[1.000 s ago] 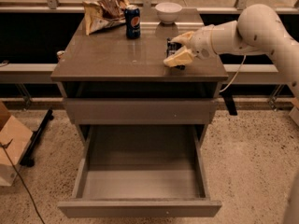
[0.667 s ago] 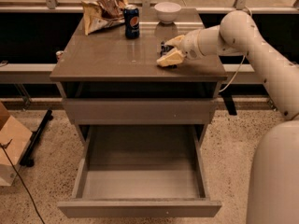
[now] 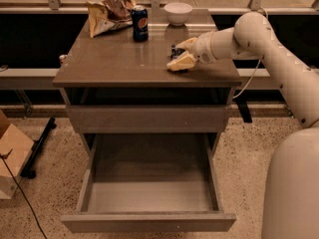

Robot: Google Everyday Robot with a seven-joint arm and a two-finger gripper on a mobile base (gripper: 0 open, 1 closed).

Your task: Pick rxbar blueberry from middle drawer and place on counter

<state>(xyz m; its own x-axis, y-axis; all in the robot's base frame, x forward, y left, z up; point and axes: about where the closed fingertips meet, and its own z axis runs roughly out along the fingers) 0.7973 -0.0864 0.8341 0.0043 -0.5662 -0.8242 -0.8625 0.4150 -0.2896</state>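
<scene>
My gripper is low over the right part of the counter, reaching in from the right on the white arm. Its cream fingers are open around the rxbar blueberry. Only a small dark piece of the bar shows between them, just above the counter top. The middle drawer is pulled wide open below, and its pale grey floor is bare.
At the back of the counter stand a tan and brown snack bag, a blue soda can and a white bowl. A closed drawer front sits above the open one. A cardboard box is on the floor at left.
My gripper has moved left and a little farther onto the counter with the dark bar in it. The drawer and the other objects have not moved.
</scene>
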